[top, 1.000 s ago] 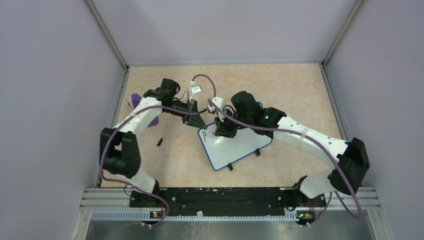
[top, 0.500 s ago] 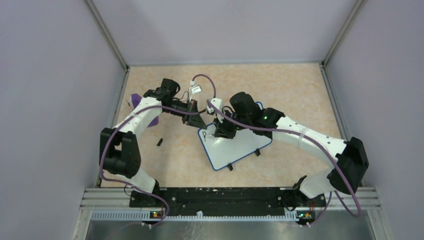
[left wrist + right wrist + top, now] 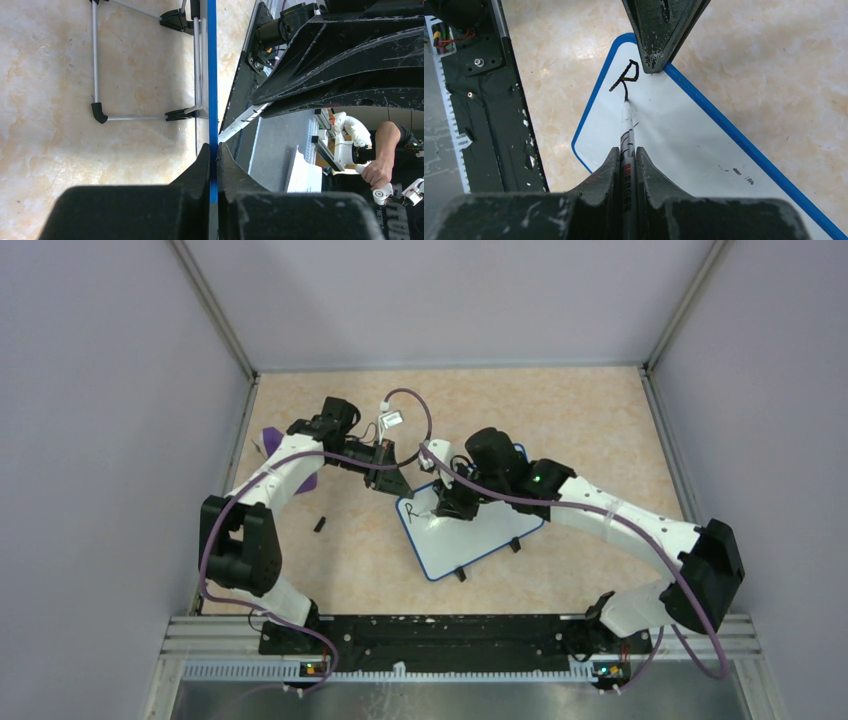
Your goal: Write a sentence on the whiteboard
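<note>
Whiteboard (image 3: pixel 480 535): near the middle of the bench, skewed to its edges, one short end toward the left edge, two small black feet (image 3: pixel 461 575) showing on the side toward the near edge; blue frame (image 3: pixel 212 75) seen edge-on from the left wrist; cannot tell whether flat or slightly raised.

Sentence (image 3: pixel 628 75): one black character only, in the board's corner nearest the left pincer; a stem, a closed loop and a short stroke running from the loop to the marker tip; rest of the white face (image 3: pixel 684 135) bare apart from a few faint flecks.

Marker (image 3: pixel 626 130): white barrel with printing, tip touching the board at the end of that stroke, body running back between the right fingers.

Right pincer (image 3: pixel 626 155): clamped on the marker, above the board's left end (image 3: pixel 448 502).

Left pincer (image 3: pixel 213 152): closed tight on the blue frame, at the board's corner toward the far-left of the bench (image 3: pixel 392 483), just beside the lettering.

Bench (image 3: pixel 580 420): beige marbled top.

Small black piece (image 3: pixel 320 524): loose on the bench, left of the board, well apart from it; too small to identify.

Purple wedge (image 3: pixel 268 435): by the left edge, mostly hidden under the left arm.
</note>
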`<state>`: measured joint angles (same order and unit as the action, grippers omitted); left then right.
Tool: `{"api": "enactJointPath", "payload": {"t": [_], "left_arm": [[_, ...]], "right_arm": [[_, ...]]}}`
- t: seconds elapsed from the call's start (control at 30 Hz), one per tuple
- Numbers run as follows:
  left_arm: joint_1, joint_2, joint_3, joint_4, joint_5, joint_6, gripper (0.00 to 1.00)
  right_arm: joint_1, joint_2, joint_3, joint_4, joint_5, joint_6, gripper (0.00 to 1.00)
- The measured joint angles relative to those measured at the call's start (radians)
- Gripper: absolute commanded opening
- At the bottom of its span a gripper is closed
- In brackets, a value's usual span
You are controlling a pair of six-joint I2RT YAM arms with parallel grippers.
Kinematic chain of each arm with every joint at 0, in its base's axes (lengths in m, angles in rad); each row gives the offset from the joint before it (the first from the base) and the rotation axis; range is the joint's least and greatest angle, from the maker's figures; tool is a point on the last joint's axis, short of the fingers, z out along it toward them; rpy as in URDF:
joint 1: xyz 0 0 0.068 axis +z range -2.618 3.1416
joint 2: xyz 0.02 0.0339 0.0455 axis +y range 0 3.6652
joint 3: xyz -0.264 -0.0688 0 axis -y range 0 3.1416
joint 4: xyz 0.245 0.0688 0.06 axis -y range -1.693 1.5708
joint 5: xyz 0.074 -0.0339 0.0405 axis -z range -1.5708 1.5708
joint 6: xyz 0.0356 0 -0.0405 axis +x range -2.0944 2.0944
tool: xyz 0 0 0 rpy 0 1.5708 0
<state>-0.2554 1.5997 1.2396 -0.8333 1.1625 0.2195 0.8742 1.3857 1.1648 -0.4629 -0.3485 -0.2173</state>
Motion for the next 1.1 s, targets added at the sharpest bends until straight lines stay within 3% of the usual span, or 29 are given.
{"api": "enactJointPath", "payload": {"t": [1.1], "left_arm": [[0.000,0.022,0.028,-0.043,0.001,0.046,0.00]], "right_arm": [[0.031,0.051,0.048,-0.018,-0.023,0.001,0.00]]}}
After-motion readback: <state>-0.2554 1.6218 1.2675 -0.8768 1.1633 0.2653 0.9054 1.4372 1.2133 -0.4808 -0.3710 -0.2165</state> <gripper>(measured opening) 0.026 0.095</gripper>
